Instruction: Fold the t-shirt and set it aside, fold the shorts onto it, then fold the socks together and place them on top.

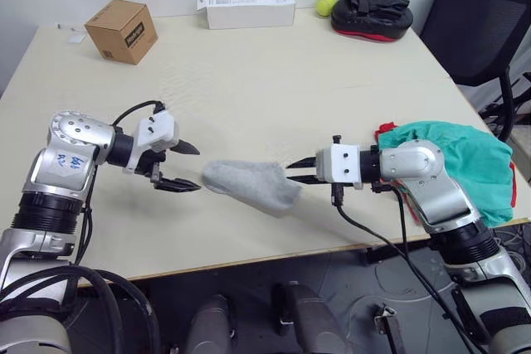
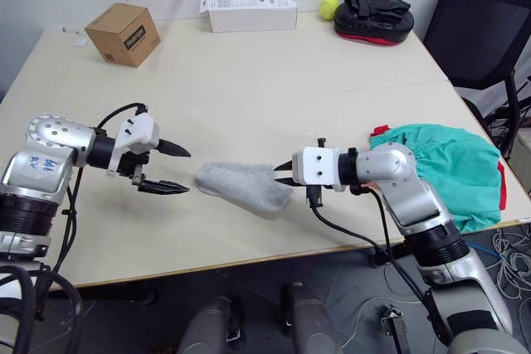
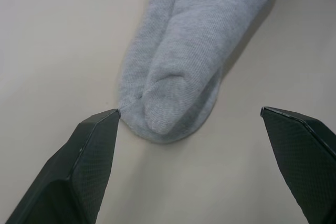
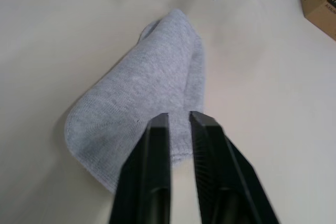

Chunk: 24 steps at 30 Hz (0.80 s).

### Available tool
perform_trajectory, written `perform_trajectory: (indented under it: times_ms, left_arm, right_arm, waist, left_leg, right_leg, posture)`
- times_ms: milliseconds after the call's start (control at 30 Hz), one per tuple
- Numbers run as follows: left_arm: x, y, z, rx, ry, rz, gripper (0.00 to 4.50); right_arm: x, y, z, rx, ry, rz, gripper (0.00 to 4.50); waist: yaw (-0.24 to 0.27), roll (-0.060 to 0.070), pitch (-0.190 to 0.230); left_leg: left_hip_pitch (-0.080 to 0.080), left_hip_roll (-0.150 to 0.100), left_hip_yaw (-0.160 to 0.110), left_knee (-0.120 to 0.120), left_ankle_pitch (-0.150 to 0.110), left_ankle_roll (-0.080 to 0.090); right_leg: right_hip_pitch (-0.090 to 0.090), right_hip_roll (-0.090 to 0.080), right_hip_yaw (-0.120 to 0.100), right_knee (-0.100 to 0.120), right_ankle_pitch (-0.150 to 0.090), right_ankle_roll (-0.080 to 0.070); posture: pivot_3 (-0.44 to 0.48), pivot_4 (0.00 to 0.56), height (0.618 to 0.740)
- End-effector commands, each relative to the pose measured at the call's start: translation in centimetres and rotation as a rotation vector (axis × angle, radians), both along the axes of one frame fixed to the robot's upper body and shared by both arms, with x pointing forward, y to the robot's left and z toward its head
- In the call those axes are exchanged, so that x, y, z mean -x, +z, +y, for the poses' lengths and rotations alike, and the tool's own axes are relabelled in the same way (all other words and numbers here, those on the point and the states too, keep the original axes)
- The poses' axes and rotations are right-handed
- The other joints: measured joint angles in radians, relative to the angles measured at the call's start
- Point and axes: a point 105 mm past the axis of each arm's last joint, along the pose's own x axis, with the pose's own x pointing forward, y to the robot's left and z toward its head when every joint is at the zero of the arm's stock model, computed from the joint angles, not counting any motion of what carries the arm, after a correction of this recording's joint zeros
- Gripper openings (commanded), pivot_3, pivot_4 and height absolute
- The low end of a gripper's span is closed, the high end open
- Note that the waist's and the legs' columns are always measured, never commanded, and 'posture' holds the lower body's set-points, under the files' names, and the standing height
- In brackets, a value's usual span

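Both socks [image 1: 250, 185] between claws, apparently

A brown cardboard box [image 1: 122, 31] sits at the far left of the pale bench [image 1: 249, 80]. A white carton [image 1: 246, 8] lies along the far edge, with a yellow-green ball [image 1: 325, 2] and black-and-red pads [image 1: 371, 12] to its right. A black chair [image 1: 479, 31] stands far right.

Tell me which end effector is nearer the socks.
Right. The right end effector is just above the socks' edge; the left end effector sits open just short of the opposite end.
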Motion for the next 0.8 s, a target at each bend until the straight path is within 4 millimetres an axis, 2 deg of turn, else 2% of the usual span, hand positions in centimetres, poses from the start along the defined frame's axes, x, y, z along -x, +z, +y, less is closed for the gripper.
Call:
perform_trajectory:
  times_ms: [33, 267, 467, 567, 633, 667, 733, 800]
  left_arm:
    - [-0.5, 0.1, -0.6, -0.016, -0.009, -0.035, 4.5]
    - [-1.3, -2.0, -0.7, -0.061, -0.017, 0.025, 4.5]
    - [-2.2, -1.4, -1.3, -0.001, -0.003, 0.064, 4.5]
    - [-2.5, -0.4, -1.6, 0.051, -0.001, 0.086, 3.96]
    - [-2.5, 0.0, -1.6, 0.06, -0.008, 0.1, 3.37]
    - [-2.4, 0.0, -1.6, 0.058, -0.011, 0.108, 2.95]
    - [-2.2, -0.1, -1.5, 0.038, -0.022, 0.119, 2.45]
    - [-2.2, -0.5, -1.3, 0.012, -0.025, 0.126, 2.45]
  right_arm:
    - [-0.2, 0.5, 0.5, 0.007, 0.025, -0.028, 0.3]
    - [-0.1, 0.4, 0.8, 0.024, 0.042, -0.055, 0.3]
    - [0.4, 0.3, 1.0, 0.016, 0.043, -0.063, 0.3]
    - [0.6, 0.3, 0.9, 0.012, 0.035, -0.063, 0.26]
    - [0.7, 0.2, 0.7, 0.014, 0.027, -0.062, 0.26]
    - [0.7, 0.1, 0.6, 0.015, 0.024, -0.062, 0.26]
    - [0.7, 0.0, 0.5, 0.015, 0.02, -0.062, 0.26]
    - [0.8, 0.0, 0.5, 0.011, 0.017, -0.062, 0.26]
  waist:
    - [0.0, 0.0, 0.0]
    - [-0.001, 0.0, 0.0]
    - [0.001, 0.0, 0.0]
    - [0.002, 0.0, 0.0]
    - [0.0, 0.0, 0.0]
    - [-0.001, 0.0, 0.0]
    - [-0.003, 0.0, 0.0]
    - [-0.002, 0.0, 0.0]
  left_leg:
    - [0.0, 0.0, 0.0, 0.0, 0.0, 0.0]
    - [0.0, 0.0, 0.0, 0.0, 0.0, 0.0]
    - [0.0, 0.0, 0.0, 0.0, 0.0, 0.0]
    - [0.0, 0.0, 0.0, 0.0, 0.0, 0.0]
    - [0.0, 0.0, 0.0, 0.0, 0.0, 0.0]
    - [0.0, 0.0, 0.0, 0.0, 0.0, 0.0]
    - [0.0, 0.0, 0.0, 0.0, 0.0, 0.0]
    - [0.0, 0.0, 0.0, 0.0, 0.001, -0.001]
  right_leg:
    - [0.0, 0.0, 0.0, 0.0, 0.0, 0.0]
    - [0.0, 0.0, 0.0, 0.0, 0.0, 0.0]
    - [0.0, 0.0, 0.0, 0.0, 0.0, 0.0]
    - [0.0, 0.0, 0.0, 0.0, 0.0, 0.0]
    - [0.0, 0.0, 0.0, 0.0, 0.0, 0.0]
    - [0.0, 0.0, 0.0, 0.0, 0.0, 0.0]
    - [0.0, 0.0, 0.0, 0.0, 0.0, 0.0]
    - [0.0, 0.0, 0.0, 0.0, 0.0, 0.0]
  posture:
    - [0.0, 0.15, 0.74]
    - [0.0, 0.15, 0.74]
    - [0.0, 0.15, 0.74]
    - [0.0, 0.15, 0.74]
    - [0.0, 0.15, 0.74]
    - [0.0, 0.15, 0.74]
    - [0.0, 0.15, 0.74]
    - [0.0, 0.15, 0.74]
